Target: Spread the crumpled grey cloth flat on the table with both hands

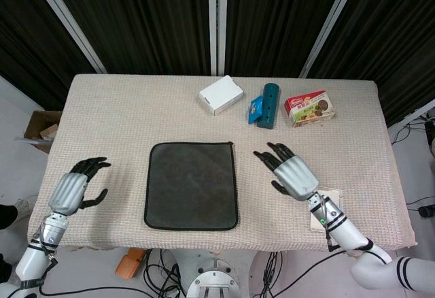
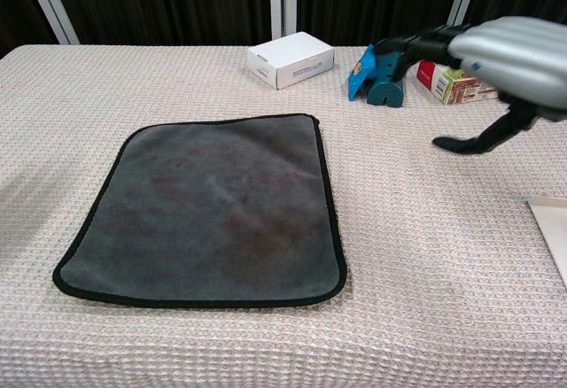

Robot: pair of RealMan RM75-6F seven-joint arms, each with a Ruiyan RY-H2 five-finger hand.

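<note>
The grey cloth [image 1: 192, 186] [image 2: 208, 208] with a black hem lies flat and spread out on the table's near middle. My left hand [image 1: 73, 187] hovers well to the cloth's left with its fingers apart and nothing in it; the chest view does not show it. My right hand [image 1: 291, 172] [image 2: 496, 51] is raised off the table to the cloth's right, fingers spread, holding nothing. Neither hand touches the cloth.
Along the far side stand a white box [image 1: 221, 94] [image 2: 291, 59], a teal holder [image 1: 270, 105] [image 2: 387, 71] with a blue packet [image 1: 255, 109] beside it, and a red snack box [image 1: 309, 108] [image 2: 456, 82]. A pale flat card [image 1: 327, 209] [image 2: 554, 228] lies near the right front edge.
</note>
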